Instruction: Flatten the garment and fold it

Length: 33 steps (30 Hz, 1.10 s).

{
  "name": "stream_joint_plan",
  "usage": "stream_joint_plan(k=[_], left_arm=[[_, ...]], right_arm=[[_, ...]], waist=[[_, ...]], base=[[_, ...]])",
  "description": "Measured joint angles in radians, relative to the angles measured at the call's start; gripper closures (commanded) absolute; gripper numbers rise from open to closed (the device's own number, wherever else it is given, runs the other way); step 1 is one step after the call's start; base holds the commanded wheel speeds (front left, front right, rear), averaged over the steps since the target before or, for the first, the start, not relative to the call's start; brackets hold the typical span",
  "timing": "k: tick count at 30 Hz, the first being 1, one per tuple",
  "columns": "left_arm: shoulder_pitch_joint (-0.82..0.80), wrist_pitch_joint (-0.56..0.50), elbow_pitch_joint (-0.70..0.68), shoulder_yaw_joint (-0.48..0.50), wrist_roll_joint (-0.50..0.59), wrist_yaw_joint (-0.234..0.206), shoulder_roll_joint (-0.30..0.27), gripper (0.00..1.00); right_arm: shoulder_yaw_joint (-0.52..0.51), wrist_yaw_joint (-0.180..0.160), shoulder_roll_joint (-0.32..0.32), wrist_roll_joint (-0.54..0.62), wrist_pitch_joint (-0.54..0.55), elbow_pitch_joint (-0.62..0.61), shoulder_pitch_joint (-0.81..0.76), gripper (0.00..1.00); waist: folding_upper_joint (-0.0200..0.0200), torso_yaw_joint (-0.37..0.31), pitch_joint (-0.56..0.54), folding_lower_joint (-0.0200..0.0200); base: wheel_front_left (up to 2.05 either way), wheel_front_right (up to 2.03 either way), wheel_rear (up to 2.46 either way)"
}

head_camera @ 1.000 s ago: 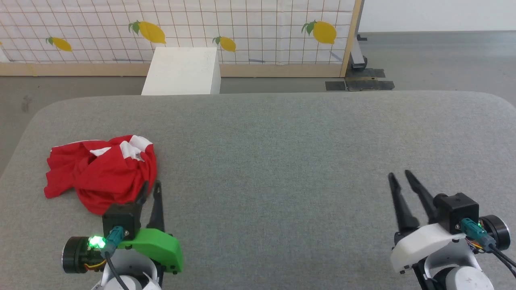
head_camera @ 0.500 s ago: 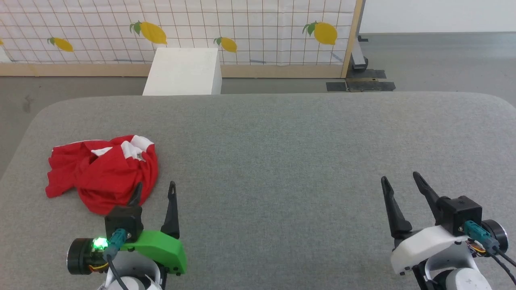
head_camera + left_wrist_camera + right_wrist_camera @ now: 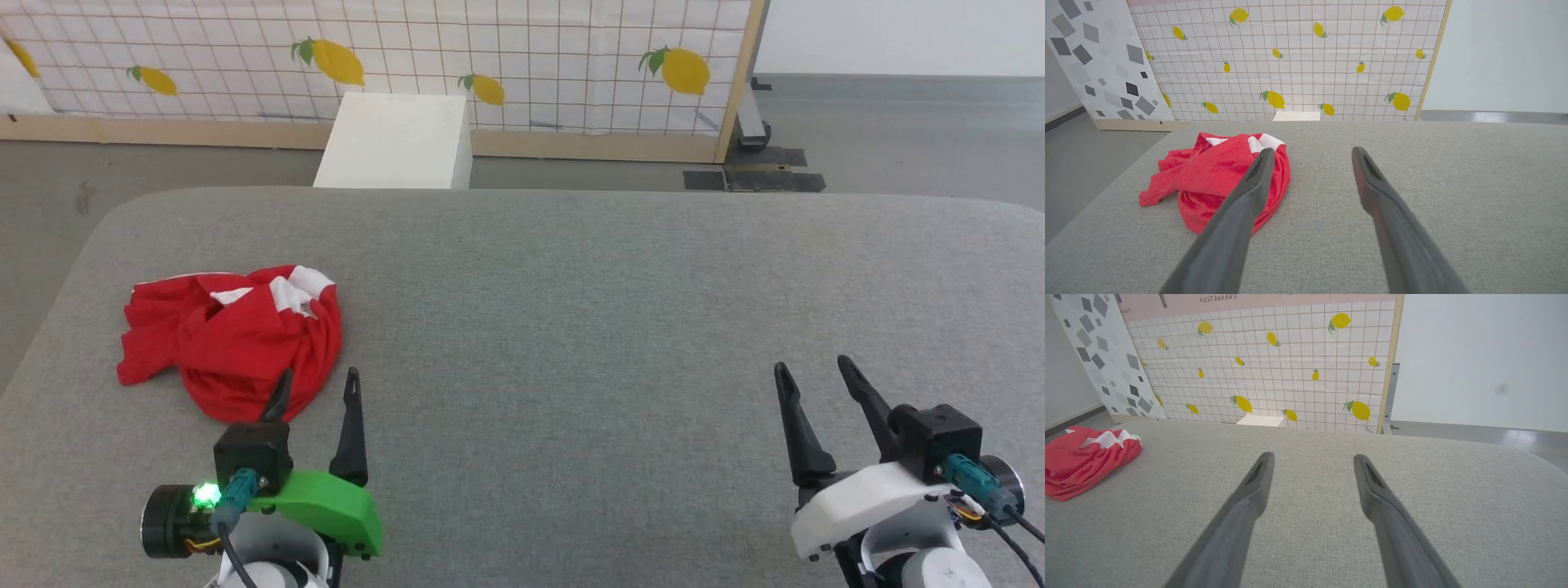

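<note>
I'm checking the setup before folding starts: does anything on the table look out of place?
The garment lies crumpled in a heap at the left of the table, white trim bunched on top. The left gripper is open at its near edge; the right gripper is open, well apart. Nothing else looks odd.

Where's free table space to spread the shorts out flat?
The wide middle of the grey table, between the open left gripper and the open right gripper, is bare up to the far edge. So is the right end. Crowded at the left end, where the crumpled shorts lie by the left gripper.
</note>
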<state>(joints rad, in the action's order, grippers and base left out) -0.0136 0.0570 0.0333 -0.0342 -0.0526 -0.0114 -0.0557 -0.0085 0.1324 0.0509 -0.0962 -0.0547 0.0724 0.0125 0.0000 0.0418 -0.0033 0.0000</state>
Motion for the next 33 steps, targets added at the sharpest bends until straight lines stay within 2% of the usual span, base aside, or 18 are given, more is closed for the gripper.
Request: stream_joint_plan(k=[33], left_arm=[[0.003,0.069,0.03,-0.018,-0.056,-0.03,0.0,0.0]], right_arm=[[0.003,0.0,0.0,-0.099,-0.069,0.085,-0.014,0.0]], waist=[[0.0,0.159,0.005,0.0]], base=[[0.0,0.0,0.0]])
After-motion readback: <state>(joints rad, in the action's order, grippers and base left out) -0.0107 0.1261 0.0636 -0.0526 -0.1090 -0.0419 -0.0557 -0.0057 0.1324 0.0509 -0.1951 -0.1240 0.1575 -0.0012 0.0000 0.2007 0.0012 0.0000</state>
